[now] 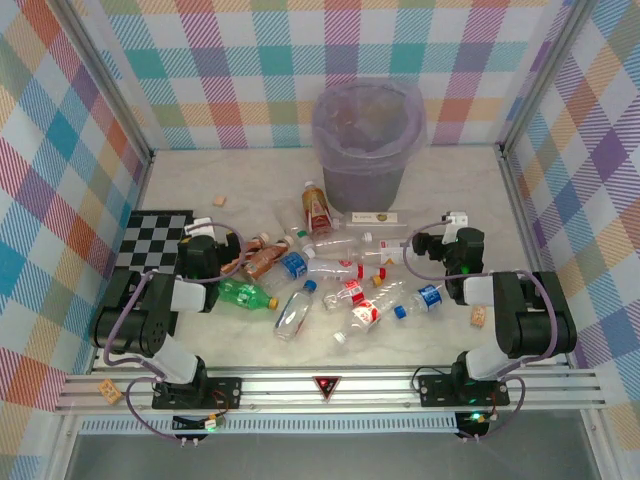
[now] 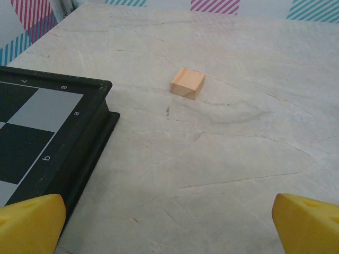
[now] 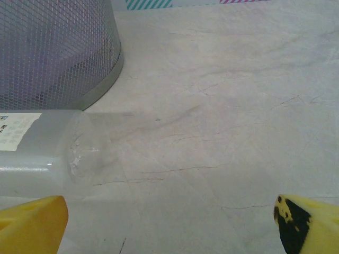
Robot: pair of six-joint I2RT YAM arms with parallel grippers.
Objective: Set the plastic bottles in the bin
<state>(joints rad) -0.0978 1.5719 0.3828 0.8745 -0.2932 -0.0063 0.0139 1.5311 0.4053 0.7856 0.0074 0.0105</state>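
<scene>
left hand (image 2: 169,225) wide, empty | right hand (image 3: 169,225) wide, empty | bottles (image 1: 355,295) between hands | bin (image 1: 365,180) ahead-left of right hand

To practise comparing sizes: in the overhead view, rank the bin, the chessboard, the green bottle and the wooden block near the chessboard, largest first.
1. bin
2. chessboard
3. green bottle
4. wooden block
The bin stands farthest back yet looks largest, so the order is safe.
</scene>
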